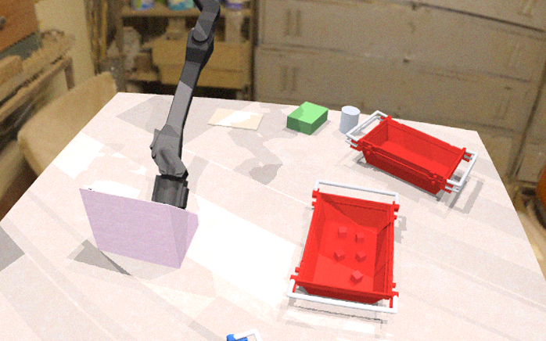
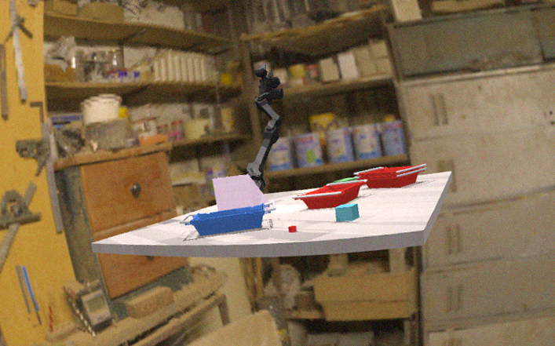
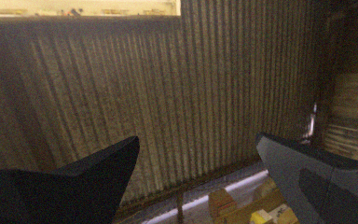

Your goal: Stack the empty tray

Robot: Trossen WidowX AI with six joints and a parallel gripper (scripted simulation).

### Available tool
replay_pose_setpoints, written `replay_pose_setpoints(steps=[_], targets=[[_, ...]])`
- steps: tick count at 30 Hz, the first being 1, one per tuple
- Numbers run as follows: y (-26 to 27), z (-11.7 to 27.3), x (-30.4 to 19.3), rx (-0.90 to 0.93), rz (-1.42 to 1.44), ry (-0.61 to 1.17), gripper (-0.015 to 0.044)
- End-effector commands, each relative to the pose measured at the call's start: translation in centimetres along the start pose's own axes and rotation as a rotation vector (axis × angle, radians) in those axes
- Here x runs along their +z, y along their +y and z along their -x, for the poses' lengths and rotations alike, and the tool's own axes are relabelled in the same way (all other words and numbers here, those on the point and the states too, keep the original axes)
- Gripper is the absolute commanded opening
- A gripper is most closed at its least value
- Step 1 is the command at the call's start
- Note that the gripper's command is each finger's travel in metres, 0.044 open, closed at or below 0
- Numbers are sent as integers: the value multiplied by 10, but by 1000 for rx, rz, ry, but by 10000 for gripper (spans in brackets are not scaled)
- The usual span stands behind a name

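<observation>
Loaded red tray [image 1: 341, 292] [image 2: 332, 198] stands upright on the table [image 1: 240, 291] [image 2: 256, 250], small red blocks [image 1: 360, 256] spread over its floor. Its far bar [image 1: 356, 188] and near bar [image 1: 341, 304] are both swung outward, clear of the top. Near it, toward the far right corner in the top view, sits the empty red tray [image 1: 398, 169] [image 2: 386, 179], beside a pale cylinder [image 1: 349, 120]. High above the table, the pincer [image 2: 262, 67] [image 3: 196, 140] is spread wide, with nothing between its fingers.
</observation>
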State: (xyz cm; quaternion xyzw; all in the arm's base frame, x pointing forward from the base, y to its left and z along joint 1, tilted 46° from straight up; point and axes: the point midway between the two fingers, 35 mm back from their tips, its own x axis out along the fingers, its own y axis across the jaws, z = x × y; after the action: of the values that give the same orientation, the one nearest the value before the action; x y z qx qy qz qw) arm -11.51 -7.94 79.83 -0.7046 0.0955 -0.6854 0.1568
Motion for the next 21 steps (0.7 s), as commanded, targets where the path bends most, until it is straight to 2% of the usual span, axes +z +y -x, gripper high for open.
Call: replay_pose_setpoints(steps=[1, 8, 12, 21], targets=[[0, 0, 0, 0, 0, 0, 374], [1, 0, -1, 1, -7, 3, 190], [25, 0, -27, 36, -148, 62, 87], [121, 2, -73, 182, -530, 210, 87]])
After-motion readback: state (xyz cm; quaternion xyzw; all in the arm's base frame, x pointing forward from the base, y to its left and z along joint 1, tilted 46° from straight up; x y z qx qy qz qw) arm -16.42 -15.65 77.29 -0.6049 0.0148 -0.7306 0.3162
